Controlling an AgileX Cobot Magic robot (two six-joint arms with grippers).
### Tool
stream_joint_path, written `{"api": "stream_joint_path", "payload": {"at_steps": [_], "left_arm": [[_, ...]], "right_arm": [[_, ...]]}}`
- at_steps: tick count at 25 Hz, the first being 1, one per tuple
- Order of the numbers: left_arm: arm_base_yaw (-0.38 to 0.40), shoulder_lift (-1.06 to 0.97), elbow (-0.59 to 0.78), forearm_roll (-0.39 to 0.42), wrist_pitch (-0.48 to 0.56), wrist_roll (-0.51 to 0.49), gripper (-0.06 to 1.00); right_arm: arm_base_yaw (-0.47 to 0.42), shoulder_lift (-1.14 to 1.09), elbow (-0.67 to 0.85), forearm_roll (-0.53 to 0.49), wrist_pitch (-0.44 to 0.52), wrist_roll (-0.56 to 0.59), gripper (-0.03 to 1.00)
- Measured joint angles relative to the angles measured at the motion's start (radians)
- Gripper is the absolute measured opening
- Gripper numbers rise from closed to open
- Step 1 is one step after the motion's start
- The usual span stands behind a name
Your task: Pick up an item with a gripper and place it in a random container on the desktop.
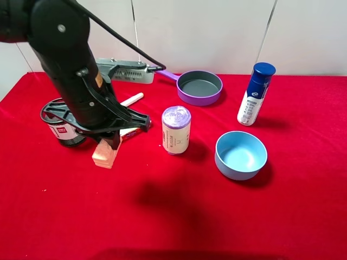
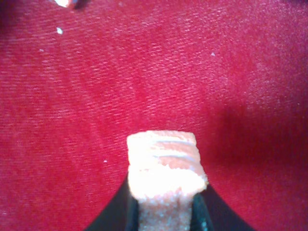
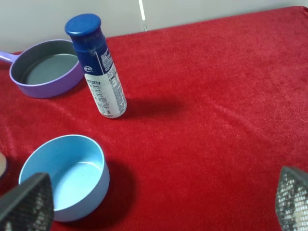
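My left gripper (image 1: pixel 110 144) is shut on the cream-white block with pinkish layered edges (image 1: pixel 105 155). It holds the block low over the red cloth, just right of the black wire-mesh pen cup (image 1: pixel 60 129). The block does not touch the cloth. In the left wrist view the block (image 2: pixel 163 166) sits between the black jaws of the gripper (image 2: pixel 166 211). The arm partly hides the cup. My right gripper (image 3: pixel 161 195) is open and empty, and does not show in the exterior view.
A lilac roll (image 1: pixel 177 130) stands mid-table. A light blue bowl (image 1: pixel 241 154), a blue-capped white bottle (image 1: pixel 255 95) and a purple pan (image 1: pixel 199 86) are on the right. A white marker (image 1: pixel 132 99) and a printed stick-pack (image 1: pixel 130 132) lie by the left arm.
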Motion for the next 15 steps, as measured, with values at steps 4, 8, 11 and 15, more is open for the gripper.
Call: {"api": "stream_joint_path", "payload": {"at_steps": [4, 8, 11, 15], "left_arm": [[0.005, -0.016, -0.024, 0.027, 0.057, -0.001, 0.18], [0.033, -0.017, -0.078, 0.029, 0.141, 0.008, 0.18], [0.056, -0.017, -0.116, 0.031, 0.197, 0.04, 0.18], [0.085, -0.017, -0.145, 0.032, 0.255, 0.077, 0.18]], "right_arm": [[0.0, 0.0, 0.0, 0.0, 0.0, 0.0, 0.69], [0.0, 0.0, 0.0, 0.0, 0.0, 0.0, 0.69], [0.0, 0.0, 0.0, 0.0, 0.0, 0.0, 0.69], [0.0, 0.0, 0.0, 0.0, 0.0, 0.0, 0.69]]}}
